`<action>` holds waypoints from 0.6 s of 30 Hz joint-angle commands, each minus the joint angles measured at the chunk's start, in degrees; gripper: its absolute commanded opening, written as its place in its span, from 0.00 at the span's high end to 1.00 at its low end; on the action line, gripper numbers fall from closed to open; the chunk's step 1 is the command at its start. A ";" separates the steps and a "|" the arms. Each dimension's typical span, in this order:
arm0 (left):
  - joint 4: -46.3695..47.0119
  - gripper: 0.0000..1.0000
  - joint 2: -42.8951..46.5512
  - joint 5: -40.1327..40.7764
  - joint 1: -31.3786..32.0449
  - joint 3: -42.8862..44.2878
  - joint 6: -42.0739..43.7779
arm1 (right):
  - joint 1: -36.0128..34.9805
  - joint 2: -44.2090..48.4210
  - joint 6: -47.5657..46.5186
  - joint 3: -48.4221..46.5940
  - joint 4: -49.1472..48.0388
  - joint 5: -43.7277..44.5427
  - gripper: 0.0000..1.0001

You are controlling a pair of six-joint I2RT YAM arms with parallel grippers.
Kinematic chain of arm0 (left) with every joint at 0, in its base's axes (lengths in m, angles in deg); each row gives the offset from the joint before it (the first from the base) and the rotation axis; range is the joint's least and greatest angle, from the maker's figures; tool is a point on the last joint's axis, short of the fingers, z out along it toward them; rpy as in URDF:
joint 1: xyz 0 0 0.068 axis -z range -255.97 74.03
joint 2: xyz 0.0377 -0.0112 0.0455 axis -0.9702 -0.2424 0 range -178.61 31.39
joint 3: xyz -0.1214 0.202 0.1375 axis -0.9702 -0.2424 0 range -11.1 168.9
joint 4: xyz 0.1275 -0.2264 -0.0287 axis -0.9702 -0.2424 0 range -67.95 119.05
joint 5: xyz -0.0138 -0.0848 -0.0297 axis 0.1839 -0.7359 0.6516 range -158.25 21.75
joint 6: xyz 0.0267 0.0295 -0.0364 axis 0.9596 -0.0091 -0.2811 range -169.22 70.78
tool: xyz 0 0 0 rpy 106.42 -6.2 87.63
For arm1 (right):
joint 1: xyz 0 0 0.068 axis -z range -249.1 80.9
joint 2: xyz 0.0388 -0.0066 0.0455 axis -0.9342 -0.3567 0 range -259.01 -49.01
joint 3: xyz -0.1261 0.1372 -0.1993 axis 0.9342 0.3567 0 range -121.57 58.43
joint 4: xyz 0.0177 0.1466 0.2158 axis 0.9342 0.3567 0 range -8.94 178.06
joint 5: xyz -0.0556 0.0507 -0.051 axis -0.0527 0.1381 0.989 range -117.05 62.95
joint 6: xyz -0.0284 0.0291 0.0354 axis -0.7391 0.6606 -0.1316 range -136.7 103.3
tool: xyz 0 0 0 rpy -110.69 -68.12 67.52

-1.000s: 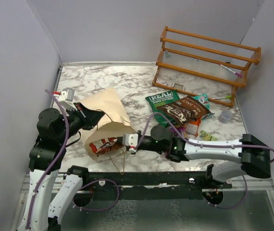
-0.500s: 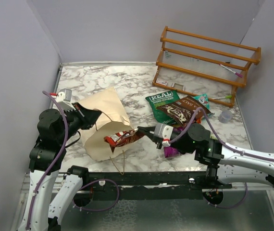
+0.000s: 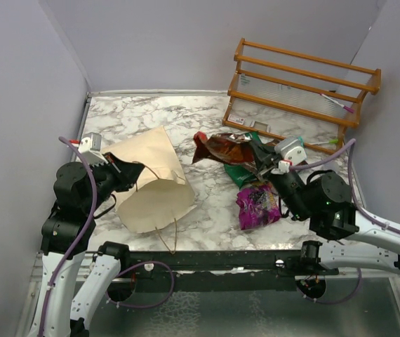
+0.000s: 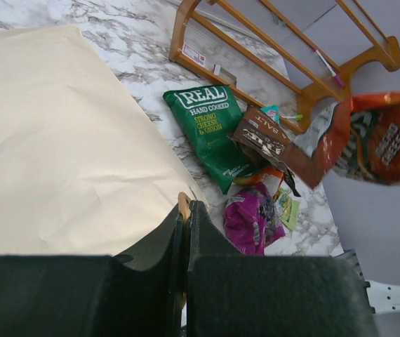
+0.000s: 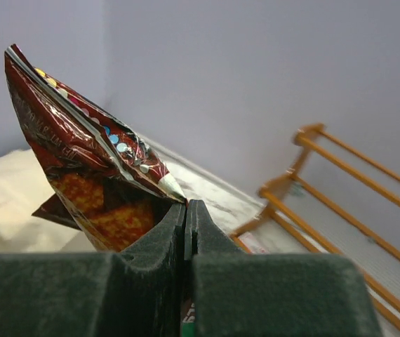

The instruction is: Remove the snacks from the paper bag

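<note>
**Left side.** The paper bag [image 3: 151, 184] [image 4: 45, 140] lies on its side toward the near left corner of the desk. It is plain cream-beige with no print showing, and a thin brown cord handle [image 3: 166, 235] trails toward the near edge. The left gripper [image 3: 131, 170] [image 4: 186, 207] is clamped together on the bag's other cord handle, with the cord pinched between its fingers.

**Centre to right.**
- The green bag [image 4: 207, 130] [image 3: 236, 174] lies flat and is printed "REAL HAND COOKED".
- The dark brown packet [image 4: 263, 144] lies beside it. Its lettering is not legible.
- The magenta-purple packet [image 3: 257, 206] [image 4: 250, 219] lies crumpled nearer the near edge.
- The right gripper [image 3: 262, 160] [image 5: 187, 207] is closed on a corner of the red-brown packet [image 3: 221, 147] [image 5: 88, 161] [image 4: 368, 144]. This crinkled foil packet is held off the desk above the green bag. Its print is too blurred to read.

**Far right corner.** The orange wooden rack [image 3: 305, 77] stands here.
</note>
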 commanded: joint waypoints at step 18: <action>-1.18 1.00 1.17 -0.96 0.00 1.41 0.05 | 30.99 -21.42 -4.42 3.81 -3.18 26.98 0.99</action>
